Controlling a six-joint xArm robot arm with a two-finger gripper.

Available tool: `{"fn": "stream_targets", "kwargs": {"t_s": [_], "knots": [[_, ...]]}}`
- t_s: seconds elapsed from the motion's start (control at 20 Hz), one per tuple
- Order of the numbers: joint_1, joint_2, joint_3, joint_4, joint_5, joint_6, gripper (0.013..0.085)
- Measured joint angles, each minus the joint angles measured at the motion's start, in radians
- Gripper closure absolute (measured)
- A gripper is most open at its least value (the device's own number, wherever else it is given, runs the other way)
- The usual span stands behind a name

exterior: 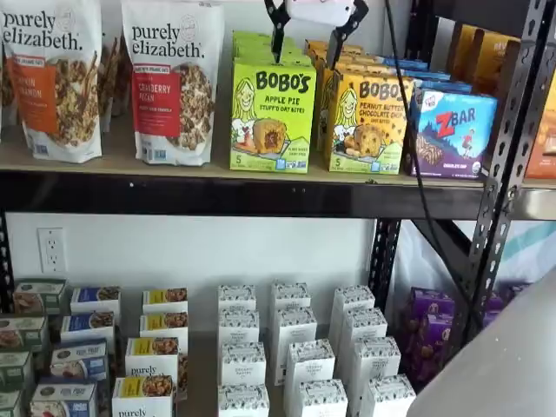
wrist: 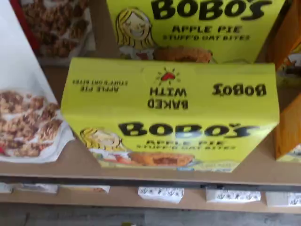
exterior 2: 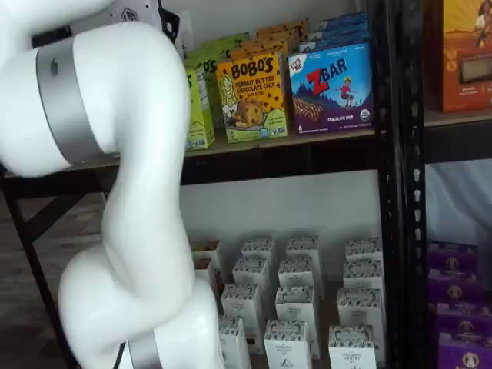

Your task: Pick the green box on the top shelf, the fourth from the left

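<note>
The green box [exterior: 272, 117] is a lime-green Bobo's Apple Pie carton standing upright at the front of its row on the top shelf [exterior: 104, 162]. The wrist view shows its top face and front [wrist: 169, 113], with a second green box behind it. My gripper [exterior: 306, 61] hangs just above the green row, a little in front of the front box. It is open, with a plain gap between the black fingers [exterior: 276, 35], and it holds nothing. In a shelf view my white arm [exterior 2: 115, 154] hides most of the green box [exterior 2: 200, 108].
Two Purely Elizabeth granola bags [exterior: 169, 78] stand left of the green box. A yellow-orange Bobo's box [exterior: 367, 122] and a blue Zbar box [exterior: 452, 130] stand right of it. A black cable [exterior: 417, 156] hangs beside the gripper. Black uprights [exterior: 499, 191] frame the right side. White cartons [exterior: 291, 347] fill the lower level.
</note>
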Motion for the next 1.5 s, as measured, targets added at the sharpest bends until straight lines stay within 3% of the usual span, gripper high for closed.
{"fn": "stream_targets", "kwargs": {"t_s": [0.2,0.6,1.0,1.5], "knots": [[-0.006,0.042,-0.031,-0.018,-0.013,-0.003,0.0130],[-0.045,0.102,-0.072,0.045,-0.073,-0.044,0.0130],[-0.086,0.154,-0.141,0.084,-0.040,-0.085,0.0130],[-0.104,0.193,-0.165,0.103,-0.040,-0.102,0.0130]]}}
